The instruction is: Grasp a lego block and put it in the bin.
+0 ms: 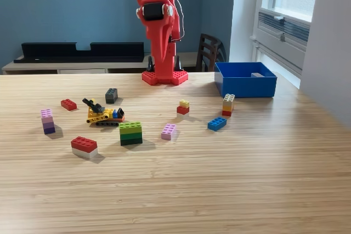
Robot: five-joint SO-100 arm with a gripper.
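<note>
Several lego blocks lie scattered on the wooden table [219, 190]: a green stack [130, 133], a red-on-white block [84, 147], a pink one [169, 131], a blue one [216, 124], a yellow-on-red one [183, 107] and a tall mixed stack [228, 104]. The blue bin [245, 87] stands at the back on the exterior view's right, with a pale piece [257, 74] inside. The red arm is folded at the back centre on its base [164, 77]. Its gripper [164, 65] points down just above the base, shut and empty, far from every block.
On the exterior view's left are a pink-purple stack [47, 120], a flat red block [68, 104], a dark grey block [111, 95] and a yellow lego vehicle [104, 114]. A chair [208, 52] stands behind the table. A white wall [329, 53] borders the right side.
</note>
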